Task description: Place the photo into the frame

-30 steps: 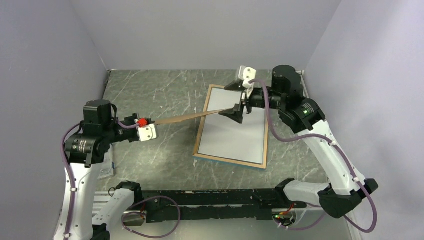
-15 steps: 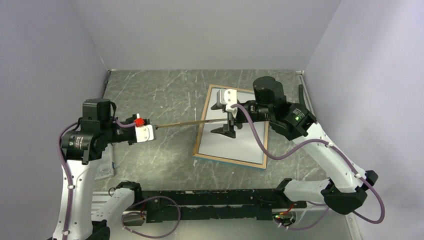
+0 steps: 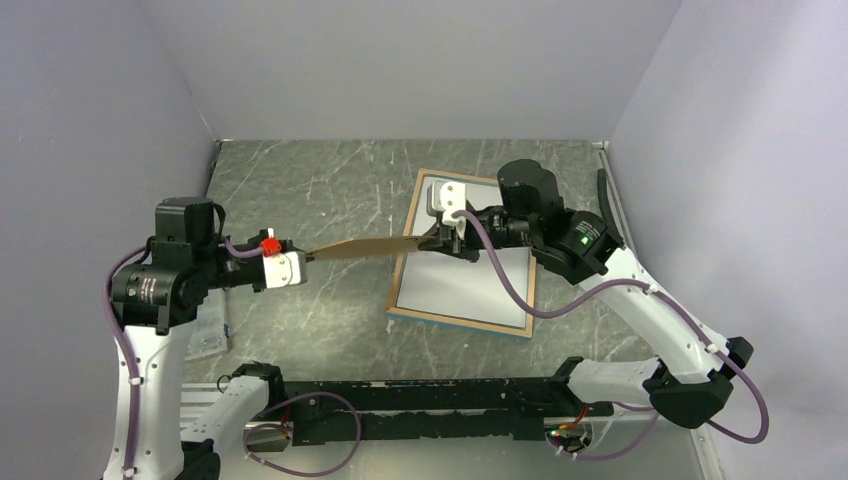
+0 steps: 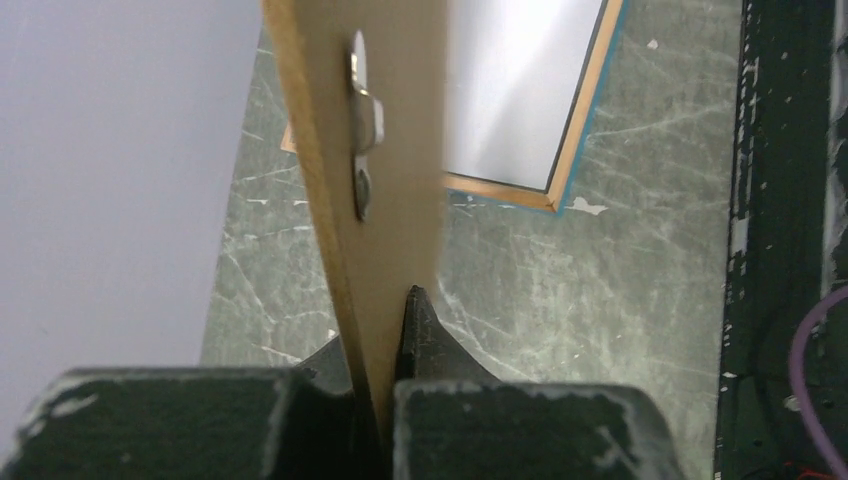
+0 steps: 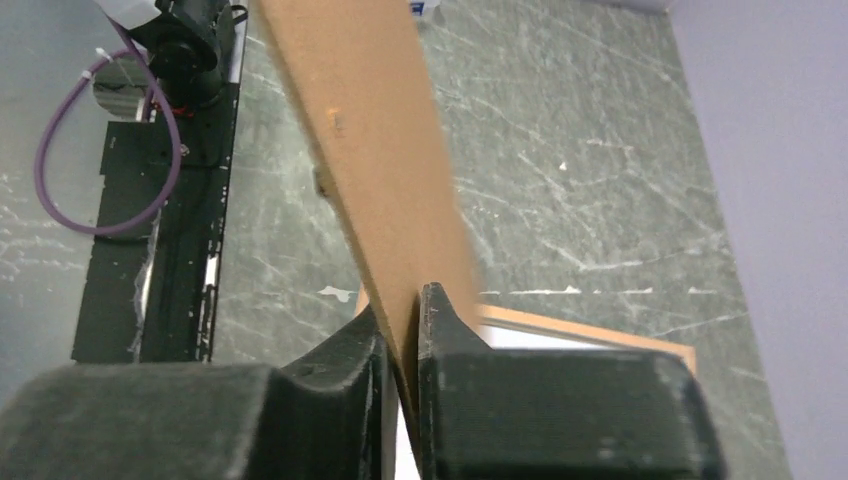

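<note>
The photo (image 3: 465,285) lies white side up inside the frame (image 3: 458,322), a flat rectangle with light wood edges and a thin blue rim, set right of centre on the scuffed green marbled tabletop (image 3: 300,190). Above its left edge hangs a thin brown hardboard backing panel (image 3: 365,247) bearing a small metal hanger tab (image 4: 365,130). The left hand (image 3: 306,258) pinches the panel's left end and the right hand (image 3: 432,240) its right end, both clamped tight.
</note>
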Controlling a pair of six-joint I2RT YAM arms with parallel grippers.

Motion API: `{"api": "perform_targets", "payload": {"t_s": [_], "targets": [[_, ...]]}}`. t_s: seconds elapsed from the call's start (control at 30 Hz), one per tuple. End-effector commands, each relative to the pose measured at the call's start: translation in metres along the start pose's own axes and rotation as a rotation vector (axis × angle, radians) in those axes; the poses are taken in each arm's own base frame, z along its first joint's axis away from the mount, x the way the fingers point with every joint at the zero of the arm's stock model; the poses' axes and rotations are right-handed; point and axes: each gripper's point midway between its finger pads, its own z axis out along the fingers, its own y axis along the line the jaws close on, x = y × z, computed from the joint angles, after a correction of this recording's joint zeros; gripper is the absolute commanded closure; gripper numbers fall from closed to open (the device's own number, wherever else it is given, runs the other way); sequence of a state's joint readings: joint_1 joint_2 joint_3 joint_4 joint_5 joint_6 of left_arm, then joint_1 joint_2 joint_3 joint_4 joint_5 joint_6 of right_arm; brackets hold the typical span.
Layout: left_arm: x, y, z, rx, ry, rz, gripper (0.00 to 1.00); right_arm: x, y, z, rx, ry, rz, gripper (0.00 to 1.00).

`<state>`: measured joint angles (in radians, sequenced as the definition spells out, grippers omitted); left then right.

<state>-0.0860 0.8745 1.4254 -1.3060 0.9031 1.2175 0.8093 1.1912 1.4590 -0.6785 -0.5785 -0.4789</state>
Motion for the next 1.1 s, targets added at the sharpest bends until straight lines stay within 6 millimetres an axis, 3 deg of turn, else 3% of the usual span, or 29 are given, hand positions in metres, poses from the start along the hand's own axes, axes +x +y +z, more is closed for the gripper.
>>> {"api": "perform_targets", "payload": {"t_s": [0.0,0.07,0.13,0.2,0.23,0.27,0.53,0.7,0.83,0.93,1.07], "targets": [[-0.046,0.019,-0.009,-0.079,-0.153,0.123,0.97,-0.037,-0.012,-0.007,0.074,-0.123,0.002,1.0],[-0.053,0.032,-0.011,-0.135,-0.173,0.13,0.94,-0.04,-0.014,-0.007,0.083,-0.129,0.032,1.0],[-0.062,0.049,-0.016,-0.205,-0.188,0.148,0.56,-0.042,-0.014,-0.005,0.075,-0.134,0.056,1.0],[-0.069,0.064,-0.021,-0.277,-0.201,0.166,0.25,-0.047,-0.014,-0.006,0.079,-0.152,0.076,1.0],[-0.075,0.075,-0.026,-0.327,-0.212,0.162,0.13,-0.051,-0.016,-0.006,0.086,-0.169,0.08,1.0],[-0.08,0.083,-0.03,-0.368,-0.225,0.149,0.08,-0.055,-0.017,-0.008,0.094,-0.185,0.085,1.0],[-0.117,0.142,-0.071,-0.655,-0.303,0.069,0.06,-0.094,-0.037,-0.027,0.185,-0.319,0.179,1.0],[-0.113,0.165,-0.086,-0.783,-0.297,-0.025,0.06,-0.104,-0.071,-0.045,0.217,-0.405,0.418,1.0],[-0.09,0.191,-0.097,-0.906,-0.216,-0.153,0.06,-0.096,-0.102,-0.049,0.245,-0.423,0.583,1.0],[-0.063,0.21,-0.105,-1.006,-0.118,-0.297,0.06,-0.096,-0.111,-0.052,0.273,-0.482,0.63,1.0],[-0.021,0.215,-0.098,-1.038,0.027,-0.445,0.06,-0.089,-0.121,-0.066,0.301,-0.62,0.731,1.0]]}}
